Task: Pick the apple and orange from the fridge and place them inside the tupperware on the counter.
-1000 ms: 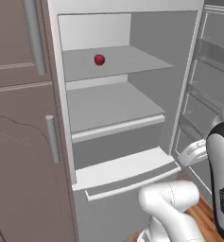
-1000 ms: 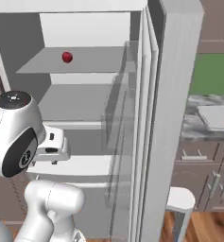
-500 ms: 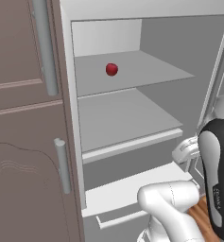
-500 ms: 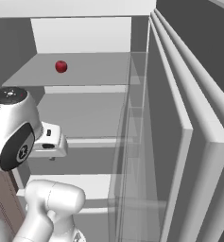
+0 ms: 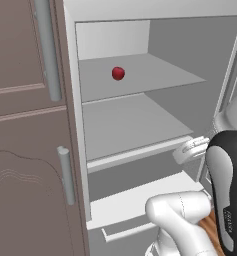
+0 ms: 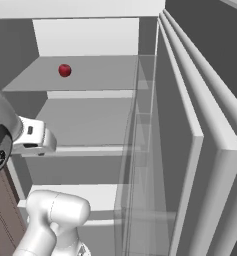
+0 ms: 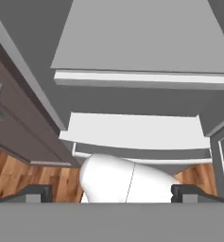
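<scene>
The apple point(image 5: 118, 73) point(image 6: 64, 70), small, red and glossy, lies on the upper shelf of the open fridge point(image 5: 135, 125) point(image 6: 95, 115), around the middle. The orange, the tupperware and the counter are out of view. My gripper point(image 7: 114, 193) is open, its two dark fingertips point(image 7: 35, 192) far apart with nothing between them. It hangs in front of the fridge at about the height of the lower shelf's edge, well below the apple, and looks down at the lower shelf point(image 7: 142, 78) and drawer point(image 7: 137, 132).
Brown cabinets point(image 5: 25, 150) with silver handles point(image 5: 65, 172) stand close on the fridge's left. The open grey door with clear racks point(image 6: 190, 150) walls off the right side. The white drawer point(image 5: 140, 210) juts out below, over wooden floor point(image 7: 28, 175).
The whole picture has shifted and grown: the base has driven closer to the fridge. The apple has not moved on its shelf. The gripper stays open.
</scene>
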